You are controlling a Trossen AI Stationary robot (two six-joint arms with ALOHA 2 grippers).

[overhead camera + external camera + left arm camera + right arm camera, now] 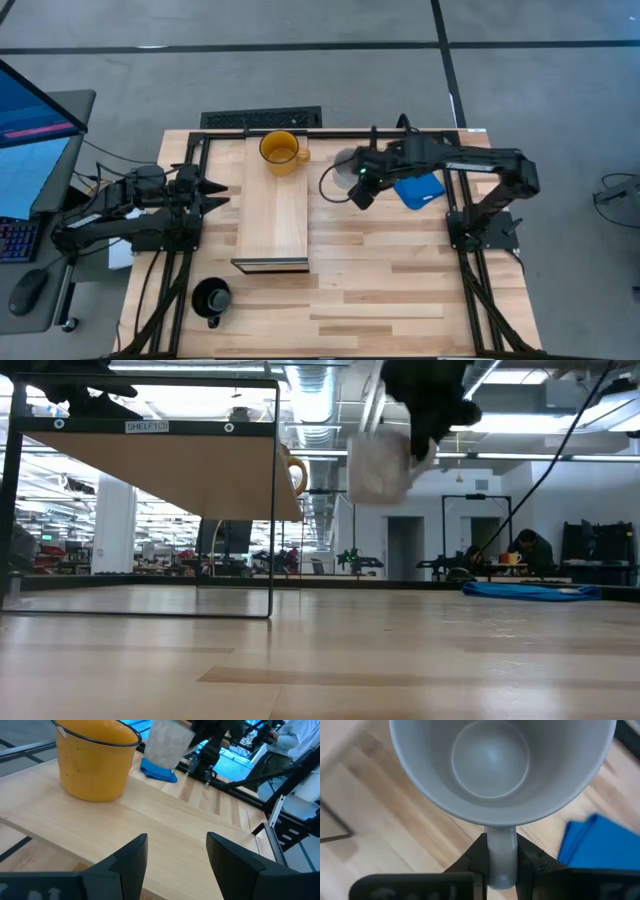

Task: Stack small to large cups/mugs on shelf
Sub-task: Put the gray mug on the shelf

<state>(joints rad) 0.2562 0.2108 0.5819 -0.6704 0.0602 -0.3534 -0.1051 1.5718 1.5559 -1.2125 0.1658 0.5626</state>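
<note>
Centrally in the overhead frame, the table (400, 290) carries the shelf (275, 215), with the yellow mug (280, 150) at its top end. Right of it, the right tool (358, 180) clenches the white mug (495, 765) by its handle, airborne. Best keep it level and lower gently. At left, the left tool (215, 190) waits, released.

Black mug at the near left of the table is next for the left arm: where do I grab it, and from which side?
Take the black mug by its handle, jaws across the loop, descending from straight above. It stands upright, mouth up, with the handle pointing toward the table's near edge and bare tabletop around it. The left gripper waits open beside the shelf.
</note>
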